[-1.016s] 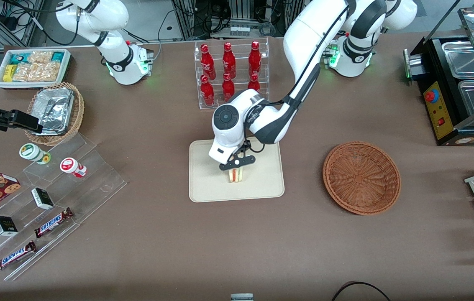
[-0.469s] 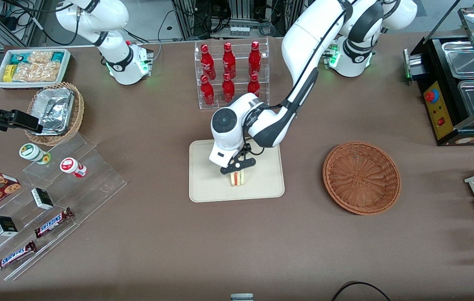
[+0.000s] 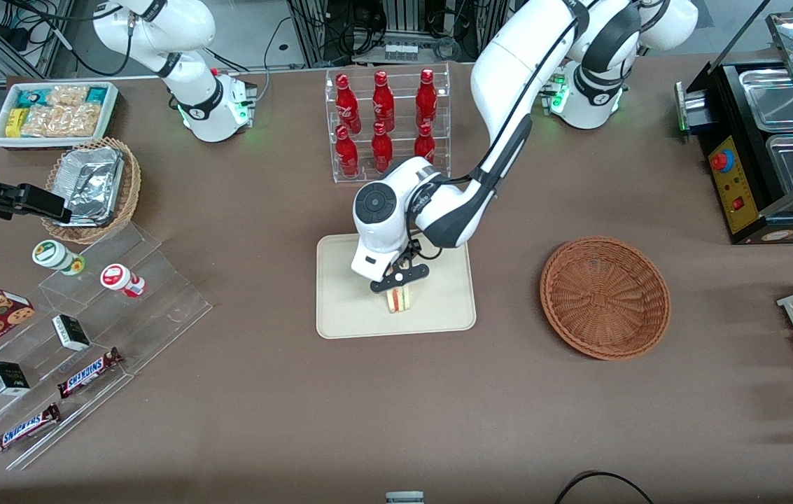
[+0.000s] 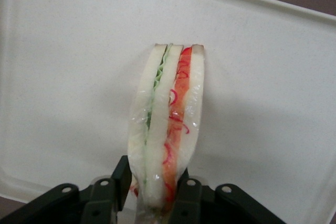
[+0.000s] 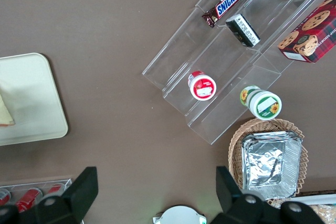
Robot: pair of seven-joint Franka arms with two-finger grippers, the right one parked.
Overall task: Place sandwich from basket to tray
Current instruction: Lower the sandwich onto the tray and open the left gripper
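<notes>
The sandwich stands on its edge on the cream tray, about at the tray's middle. My gripper is right above it, shut on the sandwich. In the left wrist view the black fingers press both bread faces of the sandwich, whose red and green filling layers show, with the tray under it. The reddish-brown basket sits empty beside the tray, toward the working arm's end of the table.
A clear rack of red bottles stands farther from the front camera than the tray. Toward the parked arm's end are acrylic steps with snacks, a foil-lined wicker basket and a white snack bin. A black appliance stands at the working arm's end.
The wrist has turned a little over the tray, so the sandwich shows slightly more tilted than a second ago. The gripper stays shut on it.
</notes>
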